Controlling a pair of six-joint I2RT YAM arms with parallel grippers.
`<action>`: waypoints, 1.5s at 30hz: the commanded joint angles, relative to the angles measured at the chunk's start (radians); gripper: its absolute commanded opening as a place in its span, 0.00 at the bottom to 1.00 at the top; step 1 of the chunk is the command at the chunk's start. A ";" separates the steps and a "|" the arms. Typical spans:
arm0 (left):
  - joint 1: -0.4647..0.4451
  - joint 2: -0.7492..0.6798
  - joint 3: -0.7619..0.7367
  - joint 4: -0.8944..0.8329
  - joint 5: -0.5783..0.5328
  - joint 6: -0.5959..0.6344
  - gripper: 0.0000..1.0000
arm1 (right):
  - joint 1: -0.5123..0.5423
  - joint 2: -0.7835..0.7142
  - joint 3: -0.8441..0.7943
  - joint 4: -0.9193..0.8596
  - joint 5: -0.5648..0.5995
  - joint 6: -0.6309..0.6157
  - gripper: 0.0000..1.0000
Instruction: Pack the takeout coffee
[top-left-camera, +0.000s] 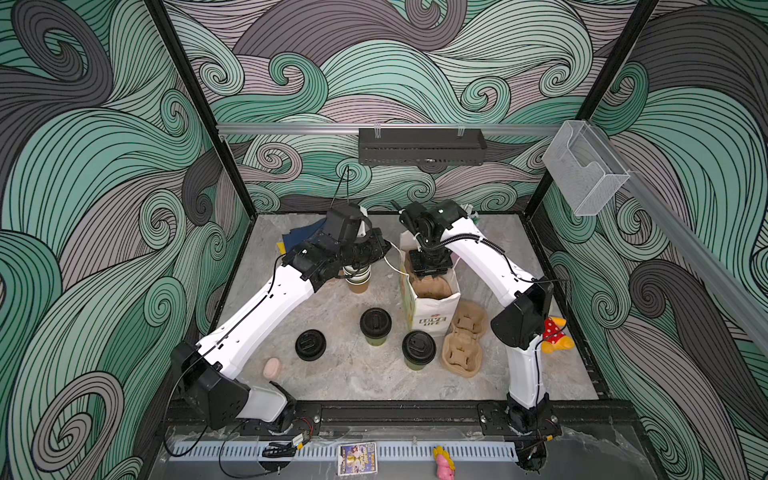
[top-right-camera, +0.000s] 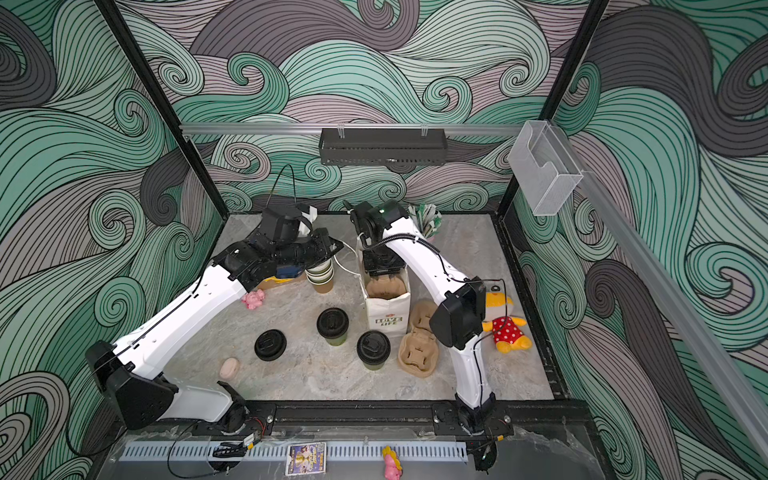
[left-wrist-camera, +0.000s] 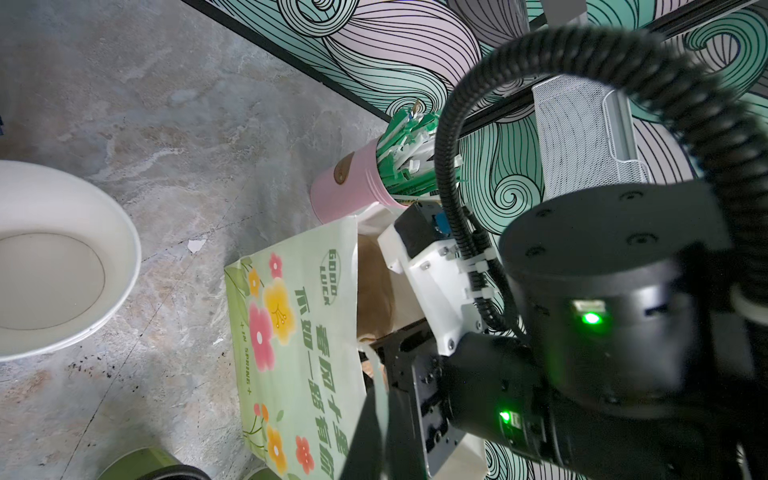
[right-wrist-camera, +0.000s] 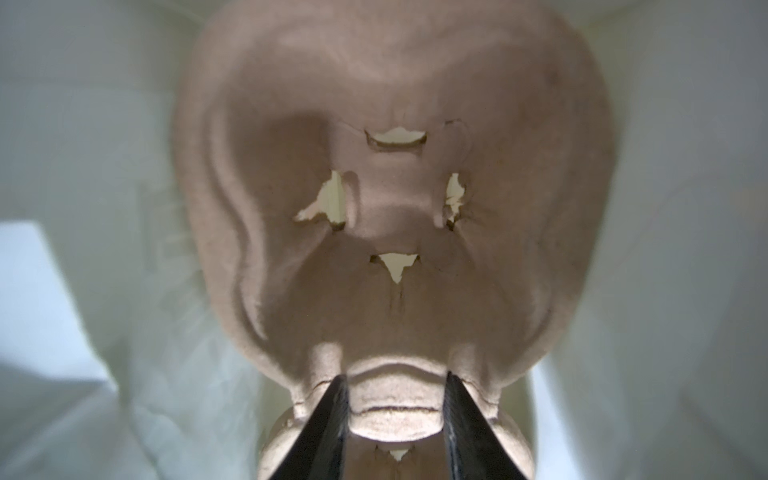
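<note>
Right wrist view: right hand (right-wrist-camera: 395, 378) straddles ridge of brown pulp carrier (right-wrist-camera: 395, 187) inside white bag (right-wrist-camera: 685, 208), grip unclear. Two black-lidded olive-green paper cups (top-left-camera: 375, 326) (top-left-camera: 418, 348) stand on surface (top-left-camera: 340, 374) close beside it; left hand (top-left-camera: 384, 249) closed

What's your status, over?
Left tool shut near bag. Right tool down in bag, straddling carrier ridge, grip unclear. Unpacked on table: rear cup, front cup. Right tool blocks bag mouth.
</note>
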 joint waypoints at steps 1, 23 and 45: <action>-0.003 -0.012 -0.007 0.032 0.005 0.007 0.00 | -0.005 0.015 -0.008 0.018 0.009 0.009 0.47; -0.003 0.014 0.019 0.025 0.020 0.047 0.44 | -0.014 -0.400 0.026 0.039 -0.252 -0.118 0.64; -0.001 0.046 0.072 -0.108 0.040 0.084 0.28 | -0.024 -0.553 -0.477 0.394 0.134 -0.037 0.38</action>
